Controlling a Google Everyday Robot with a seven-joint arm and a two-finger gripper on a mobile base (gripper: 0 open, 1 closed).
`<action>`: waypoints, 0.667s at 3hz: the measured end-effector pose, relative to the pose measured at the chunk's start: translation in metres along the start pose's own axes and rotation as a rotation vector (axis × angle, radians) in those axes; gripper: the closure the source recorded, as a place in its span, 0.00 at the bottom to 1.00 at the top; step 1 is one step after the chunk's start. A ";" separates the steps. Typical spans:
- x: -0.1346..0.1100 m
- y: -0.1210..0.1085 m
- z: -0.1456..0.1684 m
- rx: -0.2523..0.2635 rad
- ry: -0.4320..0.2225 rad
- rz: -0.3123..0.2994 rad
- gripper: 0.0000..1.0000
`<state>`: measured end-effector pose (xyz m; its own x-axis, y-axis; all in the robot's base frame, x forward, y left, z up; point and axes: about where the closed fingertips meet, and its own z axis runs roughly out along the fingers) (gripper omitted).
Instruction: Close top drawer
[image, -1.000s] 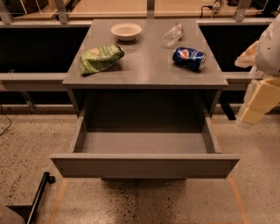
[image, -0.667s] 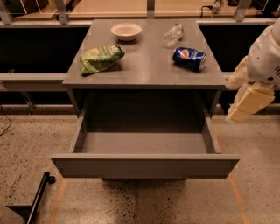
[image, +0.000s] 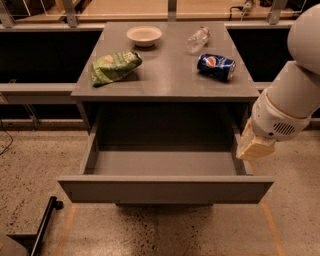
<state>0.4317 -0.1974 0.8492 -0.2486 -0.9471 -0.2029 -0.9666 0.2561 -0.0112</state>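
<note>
Grey drawer (image: 165, 190) stands pulled far out beneath the surface (image: 170, 75), which carries a white bowl (image: 144, 35), a green bag (image: 115, 67), a clear bottle (image: 198, 39) and a blue can (image: 216, 66) lying on its side. Cream end effector (image: 254, 146) hangs just at the drawer's right wall, near the front corner; whether it is spread or pressed together cannot be told.
</note>
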 end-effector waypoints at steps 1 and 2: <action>0.000 0.000 -0.002 0.004 -0.001 0.000 1.00; 0.008 0.008 0.021 -0.043 0.024 0.004 1.00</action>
<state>0.4231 -0.1983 0.8270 -0.2529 -0.9508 -0.1791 -0.9674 0.2514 0.0316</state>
